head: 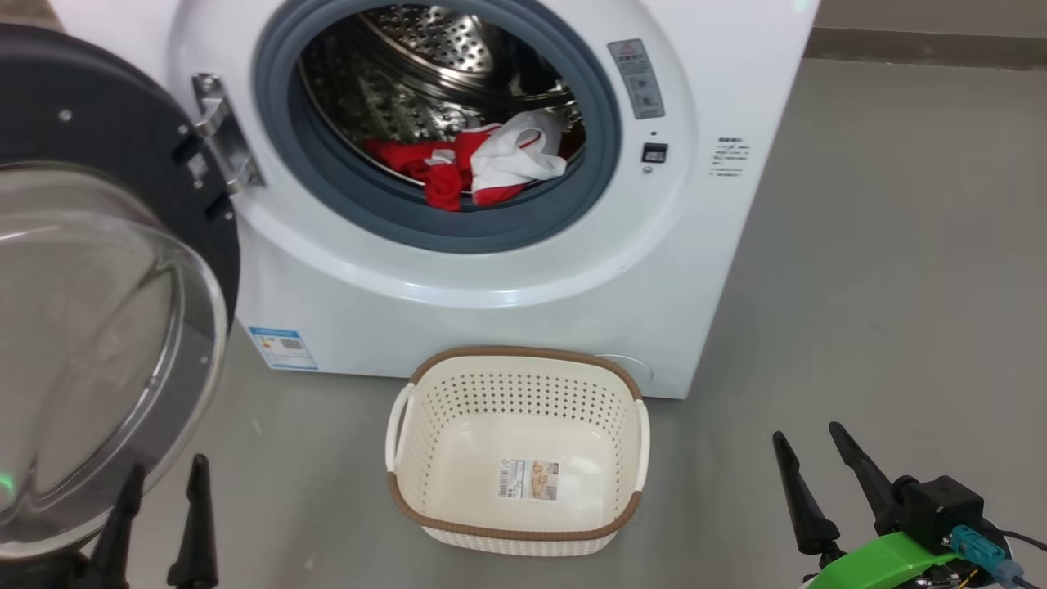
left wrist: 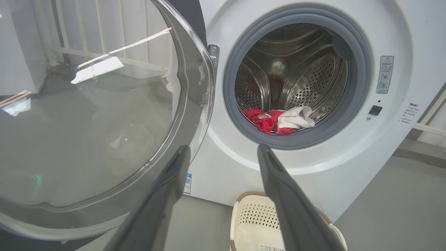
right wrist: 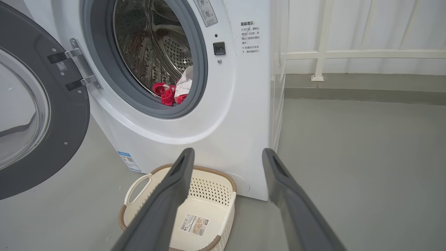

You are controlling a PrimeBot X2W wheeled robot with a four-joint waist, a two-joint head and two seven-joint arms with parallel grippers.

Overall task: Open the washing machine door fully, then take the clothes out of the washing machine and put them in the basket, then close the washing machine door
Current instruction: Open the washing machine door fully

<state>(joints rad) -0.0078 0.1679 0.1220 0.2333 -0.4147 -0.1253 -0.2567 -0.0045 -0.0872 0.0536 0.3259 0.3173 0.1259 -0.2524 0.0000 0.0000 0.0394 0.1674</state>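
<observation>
head view: clothes (head: 491, 159), perhaps two, in drum (head: 425, 57)

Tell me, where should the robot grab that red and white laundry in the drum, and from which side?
Probably the white fold standing highest on the laundry: bunched and raised, it is easy to pinch. Come in from the front, over the grey rubber ring, since the heap lies just behind its lower edge and the door hangs open to the left.

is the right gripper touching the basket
Apart. In the head view, bare floor lies between the right gripper and the basket, and its fingers hold nothing.
</observation>
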